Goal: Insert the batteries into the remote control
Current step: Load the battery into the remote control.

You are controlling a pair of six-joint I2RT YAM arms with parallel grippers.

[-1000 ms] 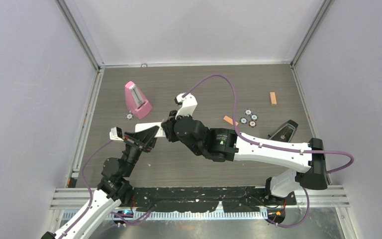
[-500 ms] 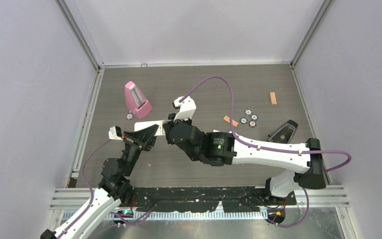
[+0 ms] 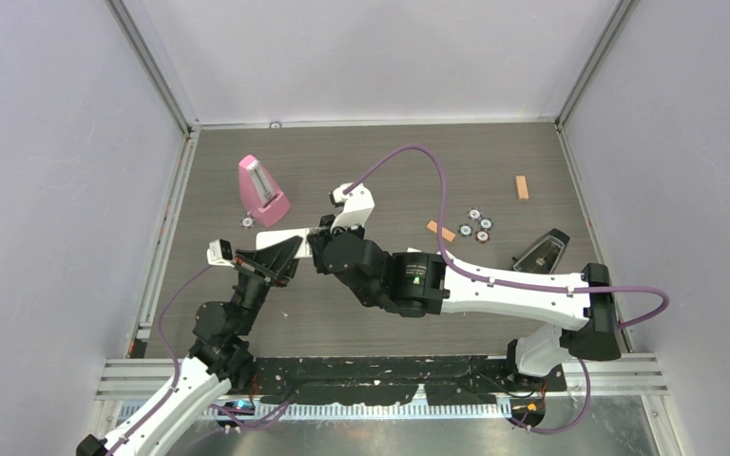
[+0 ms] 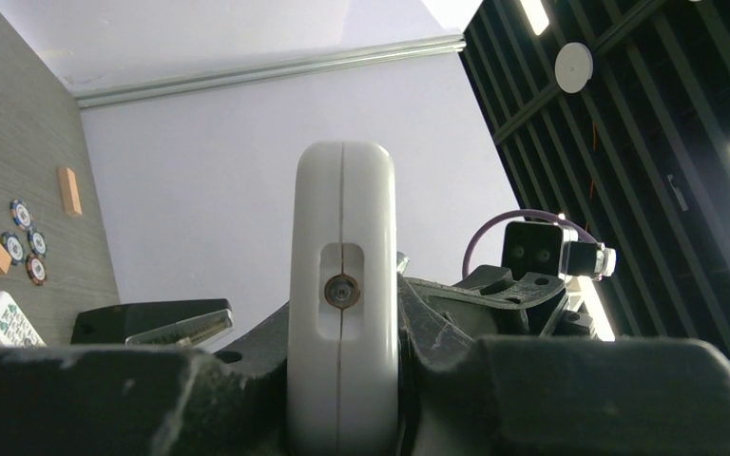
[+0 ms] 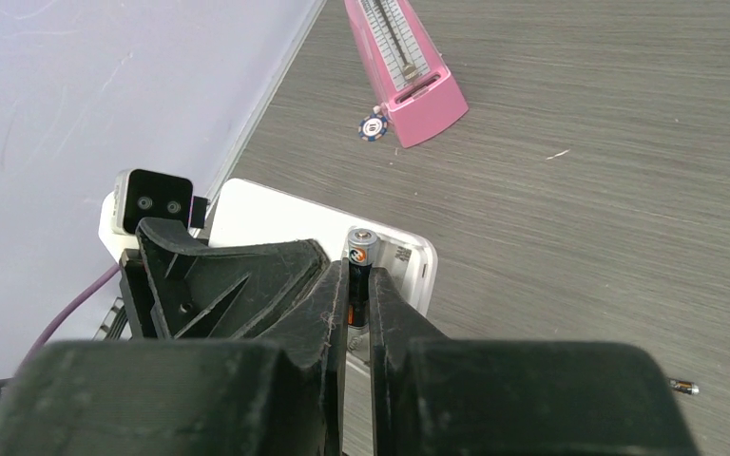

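My left gripper (image 3: 278, 258) is shut on the long white remote control (image 3: 280, 240) and holds it off the table. In the left wrist view the remote (image 4: 342, 285) shows end-on between the jaws. My right gripper (image 3: 324, 245) is at the remote's right end. In the right wrist view it (image 5: 359, 281) is shut on a dark battery (image 5: 361, 255) with a silvery tip, held at the remote's open battery bay (image 5: 401, 263). The remote's plain white back (image 5: 266, 218) faces up. A second battery (image 5: 681, 386) lies on the table at the lower right.
A pink metronome (image 3: 262, 190) stands behind the remote with a chip (image 3: 247, 222) beside it. Several poker chips (image 3: 475, 226), two orange blocks (image 3: 440, 231) (image 3: 522, 187) and a black metronome (image 3: 542, 249) lie to the right. A shorter buttoned remote (image 4: 0, 321) lies on the table.
My right gripper with the battery has hardly moved. The left gripper and remote have hardly moved.
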